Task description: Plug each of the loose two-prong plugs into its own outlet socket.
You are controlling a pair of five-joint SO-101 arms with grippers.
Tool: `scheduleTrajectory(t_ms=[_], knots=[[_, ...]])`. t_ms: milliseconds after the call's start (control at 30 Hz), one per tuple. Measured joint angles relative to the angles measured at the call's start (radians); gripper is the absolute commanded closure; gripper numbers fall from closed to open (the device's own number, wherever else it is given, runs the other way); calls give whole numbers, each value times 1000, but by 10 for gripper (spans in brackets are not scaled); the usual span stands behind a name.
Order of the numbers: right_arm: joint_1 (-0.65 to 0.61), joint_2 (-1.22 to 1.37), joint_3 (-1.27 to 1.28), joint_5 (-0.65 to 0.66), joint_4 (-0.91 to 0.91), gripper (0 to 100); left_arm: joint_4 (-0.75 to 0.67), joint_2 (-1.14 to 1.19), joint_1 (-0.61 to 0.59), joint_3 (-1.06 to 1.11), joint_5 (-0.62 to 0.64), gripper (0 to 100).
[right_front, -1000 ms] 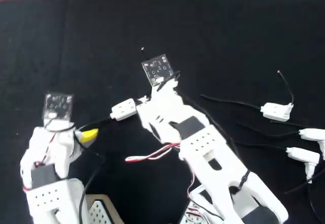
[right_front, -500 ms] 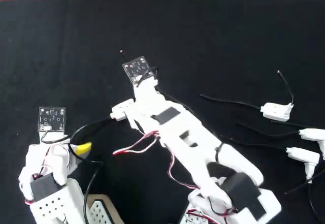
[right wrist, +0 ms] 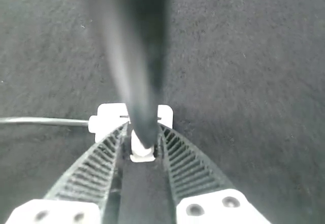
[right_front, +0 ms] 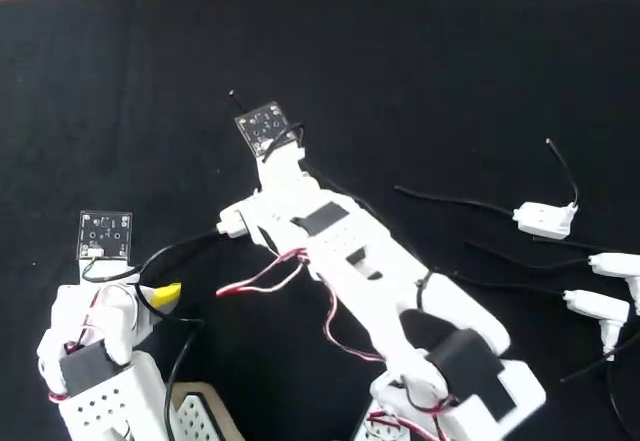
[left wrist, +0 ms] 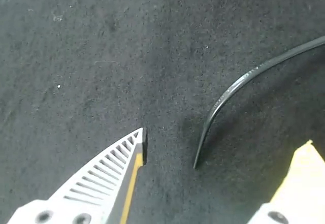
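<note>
In the right wrist view my right gripper (right wrist: 141, 132) is shut on a small white two-prong plug (right wrist: 141, 152), whose black cable runs back toward the camera as a dark blur. Right at the fingertips lies a white outlet socket (right wrist: 131, 115), its own cable leading off sideways. From above, the right gripper (right_front: 245, 221) and that socket (right_front: 233, 223) sit left of the table's centre. My left gripper (left wrist: 218, 153) hangs open over the black cloth, with a loose black cable end (left wrist: 210, 127) between its fingers. In the high view it (right_front: 158, 296) is near the front left.
Three more white plug and socket pieces (right_front: 545, 219), (right_front: 615, 264), (right_front: 598, 306) lie at the right edge with thin black cables trailing left. The right arm's body (right_front: 400, 291) stretches diagonally across the middle. A black cloth (right_front: 450, 71) covers the table.
The right arm has swung left, carrying its gripper to the socket. The left arm has drawn back toward the front edge.
</note>
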Motion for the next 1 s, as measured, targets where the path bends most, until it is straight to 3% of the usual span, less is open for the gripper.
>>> scheduleTrajectory(t_ms=[1000], knots=[[63,64,-61,25,48,986,0,0,0,12,0,572]])
